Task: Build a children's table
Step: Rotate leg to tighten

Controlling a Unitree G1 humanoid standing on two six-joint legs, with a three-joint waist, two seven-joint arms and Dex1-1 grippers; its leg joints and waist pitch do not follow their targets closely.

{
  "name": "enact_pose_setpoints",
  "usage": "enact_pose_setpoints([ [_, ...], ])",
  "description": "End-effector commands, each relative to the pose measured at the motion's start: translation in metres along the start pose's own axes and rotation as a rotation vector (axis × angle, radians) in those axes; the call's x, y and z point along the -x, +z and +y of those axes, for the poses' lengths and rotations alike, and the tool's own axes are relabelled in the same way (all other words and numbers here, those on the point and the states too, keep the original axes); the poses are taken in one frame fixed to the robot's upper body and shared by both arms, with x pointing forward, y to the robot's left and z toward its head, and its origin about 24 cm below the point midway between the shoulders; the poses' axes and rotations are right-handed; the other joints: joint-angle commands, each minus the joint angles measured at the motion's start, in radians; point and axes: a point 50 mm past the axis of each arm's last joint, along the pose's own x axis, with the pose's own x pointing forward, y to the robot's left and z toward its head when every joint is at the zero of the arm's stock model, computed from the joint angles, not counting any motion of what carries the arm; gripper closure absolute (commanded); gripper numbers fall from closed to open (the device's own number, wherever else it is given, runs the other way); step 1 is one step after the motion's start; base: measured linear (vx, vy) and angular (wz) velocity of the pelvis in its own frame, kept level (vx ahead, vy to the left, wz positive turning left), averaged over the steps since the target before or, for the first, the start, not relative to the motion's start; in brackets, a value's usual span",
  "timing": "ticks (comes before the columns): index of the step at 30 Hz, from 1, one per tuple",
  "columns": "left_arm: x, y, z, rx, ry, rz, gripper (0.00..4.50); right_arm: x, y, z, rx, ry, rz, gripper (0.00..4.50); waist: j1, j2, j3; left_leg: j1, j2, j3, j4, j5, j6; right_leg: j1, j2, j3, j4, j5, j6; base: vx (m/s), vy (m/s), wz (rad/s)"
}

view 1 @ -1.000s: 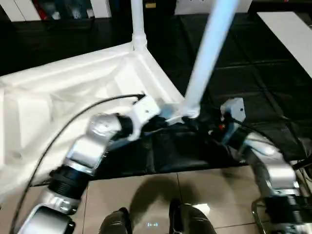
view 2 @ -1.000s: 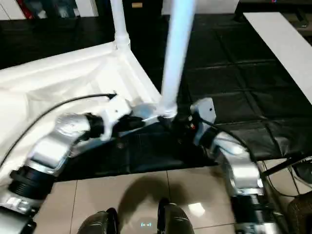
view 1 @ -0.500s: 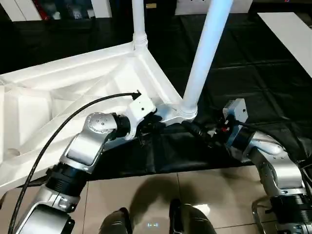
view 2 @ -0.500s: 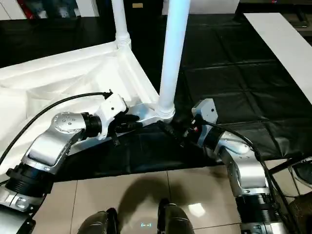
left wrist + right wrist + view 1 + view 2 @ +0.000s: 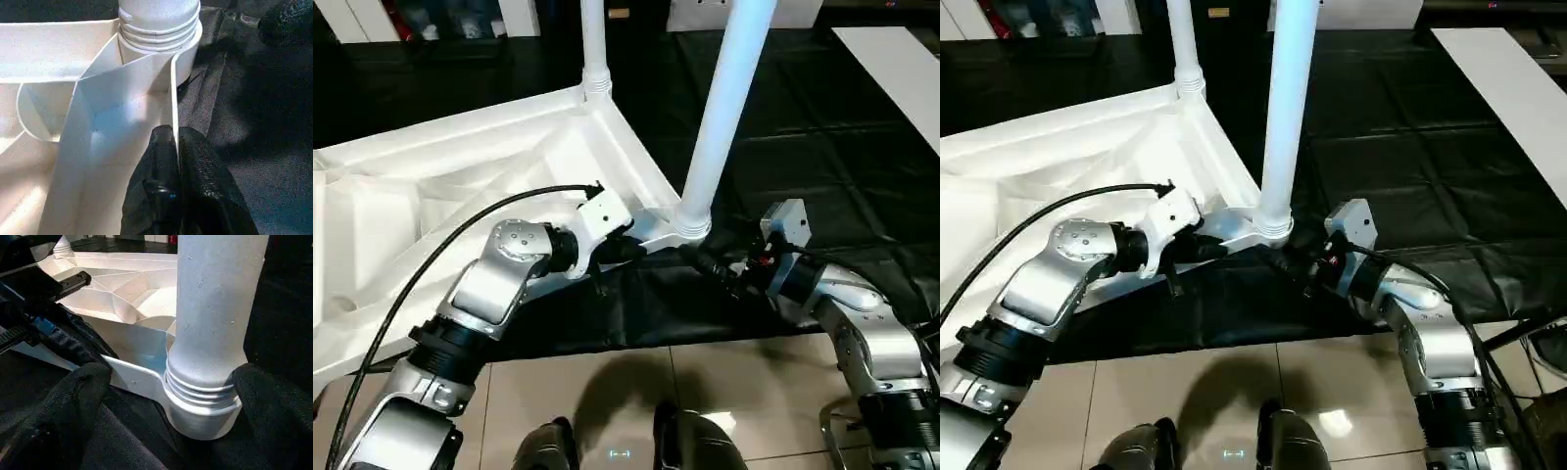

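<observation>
The children's table lies upside down on the black-covered worktable, its white top showing its ribs. One white leg stands in the far corner socket. A second leg stands in the near corner socket. My left gripper is shut on the thin side wall of the top just beside that near socket. My right gripper is open, with a black finger on each side of the near leg's threaded base.
The worktable's front edge runs just below both grippers, with tiled floor beyond it. A black cable arcs over my left forearm. A white panel lies at the back right on the black cover.
The whole picture has steadied from a blurred, shifted view. My left wrist has edged a little closer to the top's side wall. The right gripper stays around the near socket.
</observation>
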Motion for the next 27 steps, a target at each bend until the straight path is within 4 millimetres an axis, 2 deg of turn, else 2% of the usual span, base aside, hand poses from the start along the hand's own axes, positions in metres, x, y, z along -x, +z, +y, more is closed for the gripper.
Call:
enact_pose_setpoints([
  [1,-0.001,-0.011,-0.005,-0.035,-0.054,0.019,4.46,0.003,0.001,-0.001,0.025,0.01,0.002,0.0,0.005,-0.006,-0.085,0.007,0.042,-0.022,-0.064,-0.183,0.124,0.071,-0.079,0.057,-0.081,-0.476,-0.114,0.0,0.0,0.0],
  [5,0.006,-0.009,-0.013,-0.114,-0.176,-0.018,4.46,0.004,0.006,-0.004,0.051,0.059,0.003,0.0,0.006,-0.005,-0.091,0.007,0.045,-0.021,-0.064,-0.157,0.14,0.072,-0.077,0.061,-0.071,-0.406,-0.135,0.0,0.0,0.0],
  [7,0.01,-0.013,-0.018,-0.132,-0.253,-0.01,4.46,0.004,0.009,-0.004,0.061,0.11,0.011,0.0,0.008,-0.01,-0.092,0.006,0.046,-0.019,-0.064,-0.141,0.147,0.074,-0.079,0.064,-0.065,-0.373,-0.151,0.0,0.0,0.0],
  [9,0.014,-0.018,-0.023,-0.157,-0.336,0.009,4.46,0.003,0.011,-0.003,0.083,0.173,0.027,0.0,0.013,-0.003,-0.093,0.011,0.05,-0.019,-0.065,-0.137,0.155,0.071,-0.079,0.065,-0.06,-0.35,-0.171,0.0,0.0,0.0],
  [11,0.017,-0.022,-0.025,-0.184,-0.378,0.035,4.46,0.002,0.011,0.0,0.106,0.236,0.046,0.0,0.018,-0.003,-0.091,0.014,0.053,-0.017,-0.066,-0.133,0.156,0.069,-0.078,0.067,-0.058,-0.337,-0.18,0.0,0.0,0.0],
  [12,0.017,-0.023,-0.025,-0.197,-0.397,0.043,4.46,0.002,0.01,0.002,0.114,0.278,0.057,0.0,0.021,-0.009,-0.093,0.016,0.055,-0.015,-0.066,-0.136,0.154,0.069,-0.078,0.068,-0.057,-0.334,-0.184,0.0,0.0,0.0],
  [14,0.018,-0.024,-0.025,-0.213,-0.42,0.05,4.46,0.002,0.009,0.006,0.11,0.341,0.069,0.0,0.027,-0.005,-0.092,0.017,0.056,-0.016,-0.066,-0.138,0.152,0.069,-0.08,0.069,-0.056,-0.333,-0.188,0.0,0.0,0.0],
  [15,0.019,-0.024,-0.025,-0.222,-0.439,0.048,4.46,0.001,0.008,0.009,0.099,0.392,0.073,0.0,0.03,-0.008,-0.094,0.016,0.056,-0.015,-0.066,-0.137,0.151,0.071,-0.081,0.069,-0.055,-0.333,-0.191,0.0,0.0,0.0],
  [16,0.019,-0.023,-0.025,-0.224,-0.447,0.047,4.49,0.001,0.008,0.01,0.094,0.404,0.074,0.18,0.034,-0.009,-0.094,0.015,0.056,-0.015,-0.066,-0.143,0.149,0.072,-0.082,0.069,-0.056,-0.344,-0.188,0.0,0.0,0.0],
  [20,0.019,-0.022,-0.024,-0.236,-0.47,0.044,4.5,-0.002,0.005,0.01,0.086,0.457,0.098,0.38,0.039,-0.011,-0.095,0.016,0.055,-0.015,-0.066,-0.148,0.133,0.073,-0.083,0.069,-0.059,-0.369,-0.181,0.0,0.0,0.0],
  [22,0.018,-0.021,-0.023,-0.238,-0.474,0.042,4.5,-0.002,0.003,0.01,0.087,0.468,0.105,0.6,0.039,-0.01,-0.097,0.016,0.055,-0.015,-0.065,-0.142,0.127,0.073,-0.083,0.07,-0.058,-0.368,-0.182,0.0,0.0,0.0],
  [27,0.018,-0.021,-0.022,-0.237,-0.478,0.035,4.5,-0.003,0.001,0.01,0.078,0.494,0.117,0.97,0.042,-0.01,-0.101,0.013,0.054,-0.014,-0.063,-0.113,0.144,0.076,-0.081,0.07,-0.052,-0.321,-0.193,0.0,0.0,0.0],
])
